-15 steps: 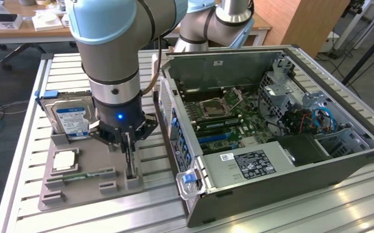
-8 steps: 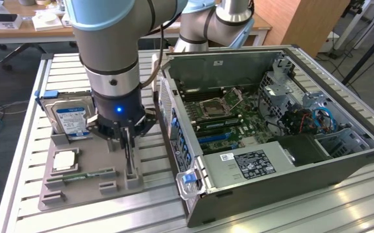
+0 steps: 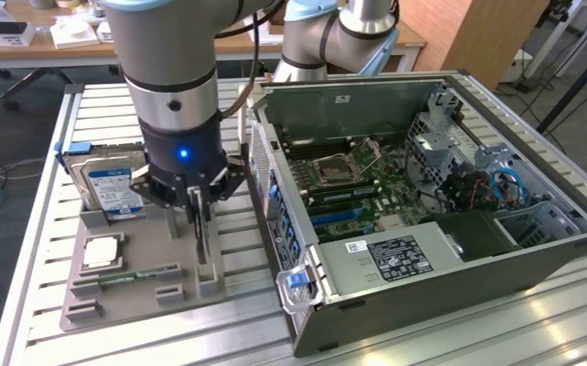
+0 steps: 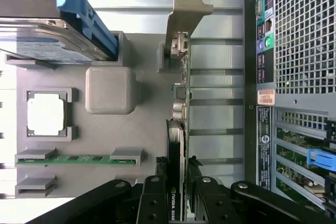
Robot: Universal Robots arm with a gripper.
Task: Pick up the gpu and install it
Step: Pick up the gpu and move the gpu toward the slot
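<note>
**One gpu, pinched on edge above its holder**

The gpu [image 3: 204, 236] hangs upright with its long edge down, toward the exterior view's left, below the middle of the frame. Its lower edge hangs above the slotted posts of a gray holder tray [image 3: 141, 236]. In the wrist view you see the card edge-on as a thin dark strip [image 4: 178, 108], with its silver bracket [image 4: 186, 3] at the far end.

The gripper [image 3: 200, 200] comes straight down over the card. Its two black fingers [image 4: 160, 169] press against opposite faces at the end away from the bracket, so the jaws are clamped on the gpu. The card looks lifted clear of its posts.

The grip is near one end, so to my eye the bracket end could sag or drag. Keep the wrist vertical and keep raising the card straight up from its slots. Moving sideways too low could knock it against the posts.

Just beside the card on the tray are a square processor chip [image 3: 102, 252] and a narrow green memory stick [image 3: 131, 276]. A hard drive [image 3: 110, 187] with a blue-white label stands behind them. The open computer case [image 3: 446, 305] lies close by on the exterior view's right, its perforated rear wall facing the card. Mind that wall, since there is little room on that side.
</note>
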